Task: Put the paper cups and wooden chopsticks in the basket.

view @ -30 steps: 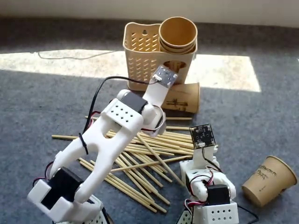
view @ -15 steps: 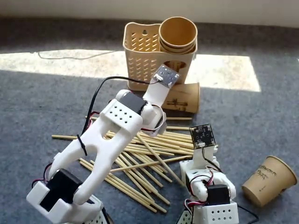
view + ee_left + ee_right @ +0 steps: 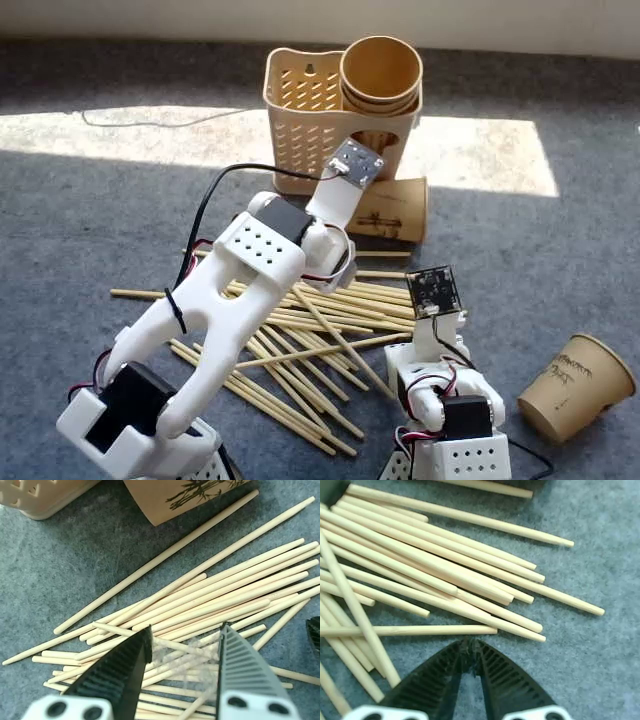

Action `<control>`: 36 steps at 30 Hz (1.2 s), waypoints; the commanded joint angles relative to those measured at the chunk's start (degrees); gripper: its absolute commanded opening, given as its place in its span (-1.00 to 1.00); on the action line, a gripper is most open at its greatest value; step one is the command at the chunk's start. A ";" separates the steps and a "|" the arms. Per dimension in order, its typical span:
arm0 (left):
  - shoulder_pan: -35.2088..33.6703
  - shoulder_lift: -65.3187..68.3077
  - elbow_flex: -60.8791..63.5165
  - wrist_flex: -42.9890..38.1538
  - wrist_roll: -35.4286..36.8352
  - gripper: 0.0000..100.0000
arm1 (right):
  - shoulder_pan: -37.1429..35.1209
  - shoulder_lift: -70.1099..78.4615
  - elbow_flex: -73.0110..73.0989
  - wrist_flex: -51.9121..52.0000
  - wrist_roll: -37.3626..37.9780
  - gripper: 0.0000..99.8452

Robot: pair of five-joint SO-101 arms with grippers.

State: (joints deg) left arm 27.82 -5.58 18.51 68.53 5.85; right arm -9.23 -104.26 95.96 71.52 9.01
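Note:
Wooden chopsticks [image 3: 330,320] lie in a loose pile on the grey carpet between the two arms. The beige basket [image 3: 300,110] stands at the back with stacked paper cups [image 3: 380,70] in it. One printed paper cup [image 3: 395,210] lies on its side in front of the basket, and another paper cup [image 3: 575,385] lies at the right. My left gripper [image 3: 185,635] hangs open just above the chopsticks [image 3: 210,595], with the lying cup [image 3: 180,495] beyond it. At the right end of the chopsticks [image 3: 430,575], my right gripper [image 3: 471,644] is shut and holds nothing.
A thin cable [image 3: 150,122] trails over the carpet at the back left. A sunlit strip [image 3: 480,155] crosses the floor behind the basket. Open carpet [image 3: 80,230] lies to the left of the pile.

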 commanded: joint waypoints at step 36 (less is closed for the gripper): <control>1.10 -0.92 -2.95 -1.32 -0.18 -0.57 | -0.66 -0.92 6.73 0.04 -0.44 -0.98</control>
State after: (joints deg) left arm 27.82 -5.58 18.51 68.53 5.85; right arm -9.23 -104.26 95.96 71.52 9.01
